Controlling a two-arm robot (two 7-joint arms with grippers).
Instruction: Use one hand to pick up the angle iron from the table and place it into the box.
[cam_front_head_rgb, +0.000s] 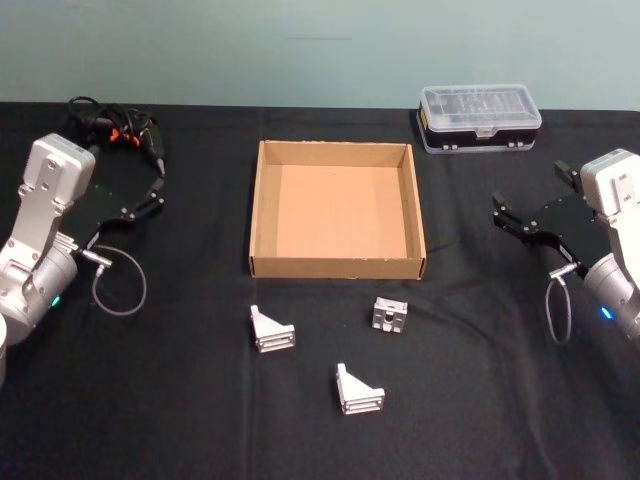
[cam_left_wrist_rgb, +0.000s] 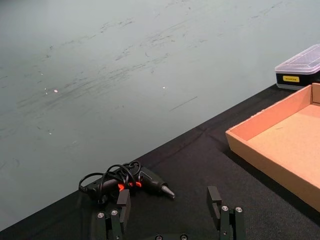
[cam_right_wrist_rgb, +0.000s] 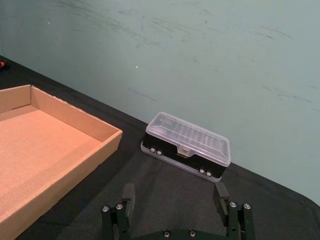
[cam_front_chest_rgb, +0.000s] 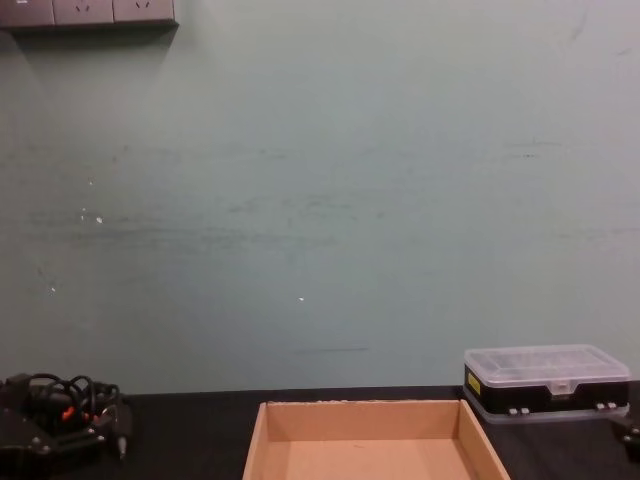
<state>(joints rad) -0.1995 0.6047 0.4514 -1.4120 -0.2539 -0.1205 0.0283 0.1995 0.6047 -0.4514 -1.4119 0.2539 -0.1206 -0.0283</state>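
- Soft, even light falls from above, and the far wall (cam_front_chest_rgb: 320, 200) is moderately bright from left to right.
- The black table (cam_front_head_rgb: 180, 420) swallows most of the light, so shadows on it barely show.
- The box (cam_front_head_rgb: 338, 267) has an evenly lit floor. Its left inner wall is slightly darker. In the left wrist view, a dark shadow band lies on the table along the foot of its wall.
- The nearest angle iron (cam_front_head_rgb: 358, 390) catches the light and stands out pale.
- The clear lid (cam_front_head_rgb: 480, 103) of the far-right case carries a dull sheen.
- A green light (cam_front_head_rgb: 55, 300) glows at the left and a blue light (cam_front_head_rgb: 605, 313) at the right.
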